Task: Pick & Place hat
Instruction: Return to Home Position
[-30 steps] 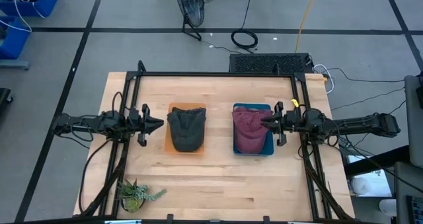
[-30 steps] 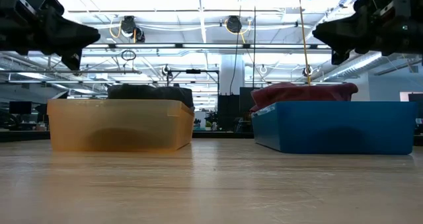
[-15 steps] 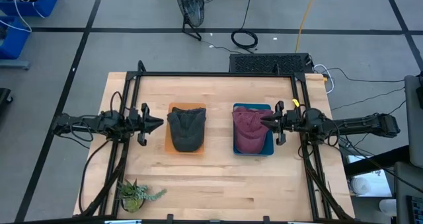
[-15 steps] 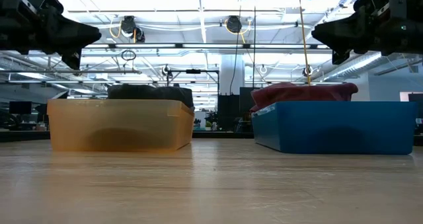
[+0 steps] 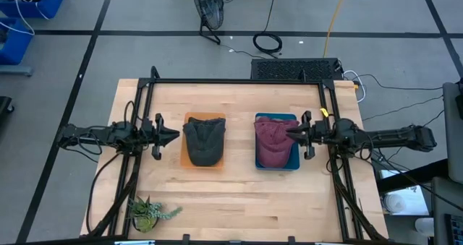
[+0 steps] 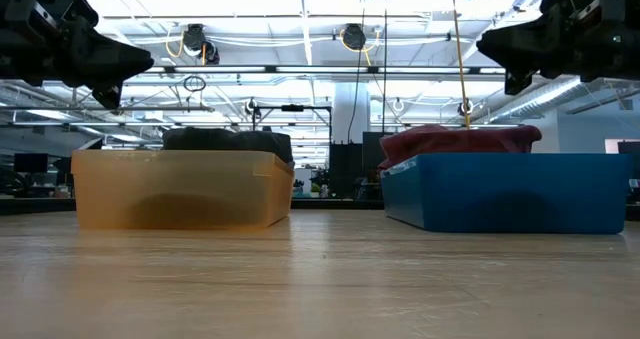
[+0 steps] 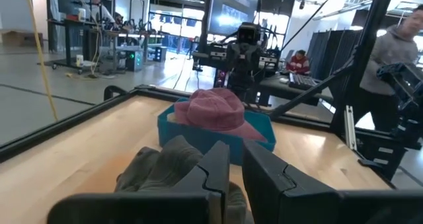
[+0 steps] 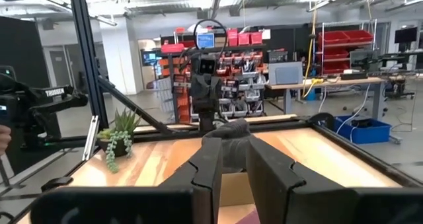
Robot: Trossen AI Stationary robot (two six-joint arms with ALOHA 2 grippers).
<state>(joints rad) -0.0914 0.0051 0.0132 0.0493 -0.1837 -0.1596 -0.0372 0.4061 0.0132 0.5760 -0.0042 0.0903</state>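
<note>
Both arms are reaching in level from opposite sides of the table (image 5: 239, 194), with the two bins between them. The left gripper (image 5: 172, 136) is hovering just beside the orange bin (image 5: 205, 116), tips pointing at it. In the left wrist view its fingers (image 7: 213, 174) are lying pressed together with only a thin slit between them — holding nothing, touching nothing. The right gripper (image 5: 289, 134) is hanging over the outer edge of the blue bin (image 5: 277, 168). Its fingers (image 8: 206, 168) are likewise drawn together to a narrow slit, empty. In the low view both grippers are sitting higher than the bin rims. The black cap (image 5: 205, 144) is lying in the orange bin, filling most of it. The red cap (image 5: 273, 145) is filling the blue bin — its crown is rising above the rim. A small potted plant (image 5: 148, 213) is standing at the table's near left corner, well apart from the bins.
</note>
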